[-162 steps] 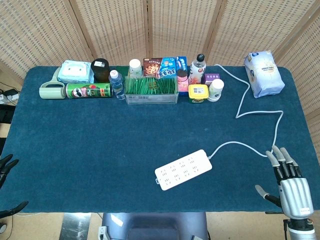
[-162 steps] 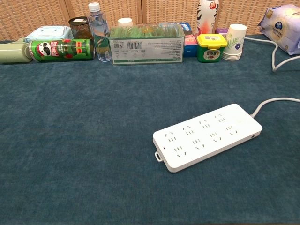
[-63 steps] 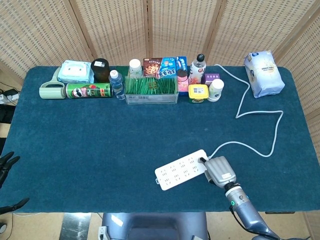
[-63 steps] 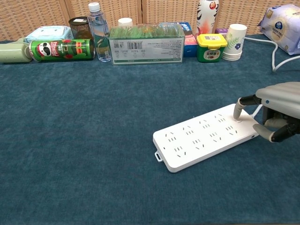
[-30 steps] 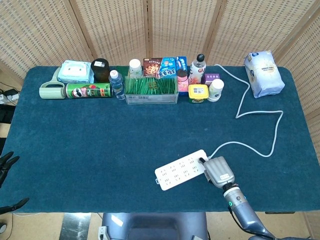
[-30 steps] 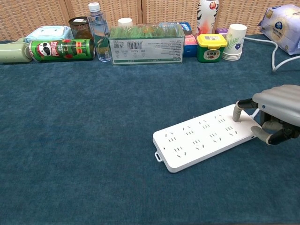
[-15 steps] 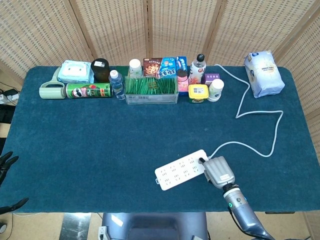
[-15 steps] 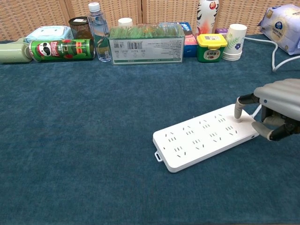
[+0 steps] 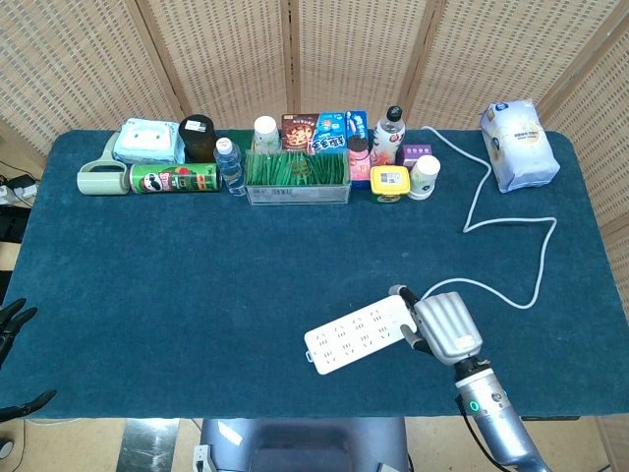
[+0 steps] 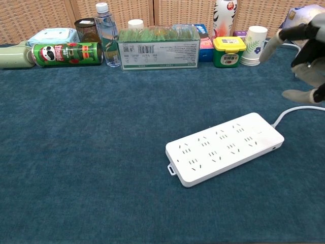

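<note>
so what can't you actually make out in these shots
- Right hand: chest view, cut by the right edge; head view shows only its back and two fingers, so finger pose unclear.
- Left hand: head view, cropped at the left edge; absent from chest view.
- Power strip switch state: too small in both views.
- Snack boxes: chest view, hidden behind the clear box.

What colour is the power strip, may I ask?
White; the power strip shows best in the chest view.

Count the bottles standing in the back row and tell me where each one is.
At least 3: a clear water bottle between the green chip can and the clear box, a white bottle with a black cap behind the yellow tub, and a pink bottle with a dark cap just left of the tub. Others may be hidden.
</note>
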`<state>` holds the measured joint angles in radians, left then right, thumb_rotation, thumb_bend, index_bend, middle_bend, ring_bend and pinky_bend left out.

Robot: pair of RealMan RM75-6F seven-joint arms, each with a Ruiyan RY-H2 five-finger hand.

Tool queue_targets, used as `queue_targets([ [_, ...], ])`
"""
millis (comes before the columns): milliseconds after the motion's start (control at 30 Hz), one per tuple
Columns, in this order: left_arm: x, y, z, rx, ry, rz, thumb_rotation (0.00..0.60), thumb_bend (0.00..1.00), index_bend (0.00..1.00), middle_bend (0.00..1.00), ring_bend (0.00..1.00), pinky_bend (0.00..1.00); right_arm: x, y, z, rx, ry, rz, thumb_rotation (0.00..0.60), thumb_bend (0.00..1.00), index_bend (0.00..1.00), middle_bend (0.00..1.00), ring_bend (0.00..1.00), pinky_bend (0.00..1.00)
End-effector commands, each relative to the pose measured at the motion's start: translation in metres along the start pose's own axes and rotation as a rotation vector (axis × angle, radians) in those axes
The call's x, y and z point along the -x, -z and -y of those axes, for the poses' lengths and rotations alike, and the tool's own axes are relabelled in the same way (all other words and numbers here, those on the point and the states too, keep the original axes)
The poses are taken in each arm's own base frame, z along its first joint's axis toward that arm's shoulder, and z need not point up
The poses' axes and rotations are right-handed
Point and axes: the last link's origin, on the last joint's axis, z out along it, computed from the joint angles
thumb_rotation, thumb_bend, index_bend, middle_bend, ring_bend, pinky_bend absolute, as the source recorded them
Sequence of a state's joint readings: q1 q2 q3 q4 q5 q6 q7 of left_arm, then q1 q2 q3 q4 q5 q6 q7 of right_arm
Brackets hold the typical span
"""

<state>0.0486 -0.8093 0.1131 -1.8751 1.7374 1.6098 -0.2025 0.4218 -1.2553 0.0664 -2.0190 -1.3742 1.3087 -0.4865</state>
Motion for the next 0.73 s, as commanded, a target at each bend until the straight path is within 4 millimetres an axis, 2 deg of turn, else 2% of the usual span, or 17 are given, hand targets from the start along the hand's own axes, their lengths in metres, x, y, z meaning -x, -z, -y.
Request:
queue_targets([
  [33, 0.000, 0.001, 0.000, 0.001, 0.003, -0.001, 0.600, 0.11, 0.00, 0.00, 0.00, 0.02, -0.014, 0.026, -0.019, 0.008, -0.041, -0.096, 0.600, 0.02, 0.22, 0.45, 0.51, 0.67],
  [133, -0.001, 0.001, 0.000, 0.000, 0.004, -0.005, 0.600, 0.11, 0.00, 0.00, 0.00, 0.02, -0.015, 0.046, -0.036, 0.015, -0.045, -0.139, 0.600, 0.00, 0.22, 0.31, 0.35, 0.50],
  [233, -0.001, 0.002, 0.000, -0.001, 0.003, -0.006, 0.600, 0.11, 0.00, 0.00, 0.00, 0.02, -0.016, 0.065, -0.051, 0.026, -0.054, -0.178, 0.600, 0.00, 0.21, 0.24, 0.25, 0.38],
  [333, 0.000, 0.002, -0.001, -0.002, 0.000, -0.004, 0.600, 0.11, 0.00, 0.00, 0.00, 0.02, -0.016, 0.085, -0.068, 0.056, -0.061, -0.222, 0.600, 0.00, 0.21, 0.20, 0.20, 0.30],
  [533, 0.002, 0.003, -0.003, -0.002, -0.008, 0.000, 0.600, 0.11, 0.00, 0.00, 0.00, 0.02, -0.013, 0.114, -0.087, 0.098, -0.087, -0.276, 0.600, 0.00, 0.20, 0.17, 0.17, 0.26],
  [733, 0.003, 0.002, -0.003, -0.008, -0.011, 0.000, 0.600, 0.11, 0.00, 0.00, 0.00, 0.02, -0.011, 0.129, -0.095, 0.132, -0.080, -0.314, 0.600, 0.00, 0.19, 0.16, 0.16, 0.25],
])
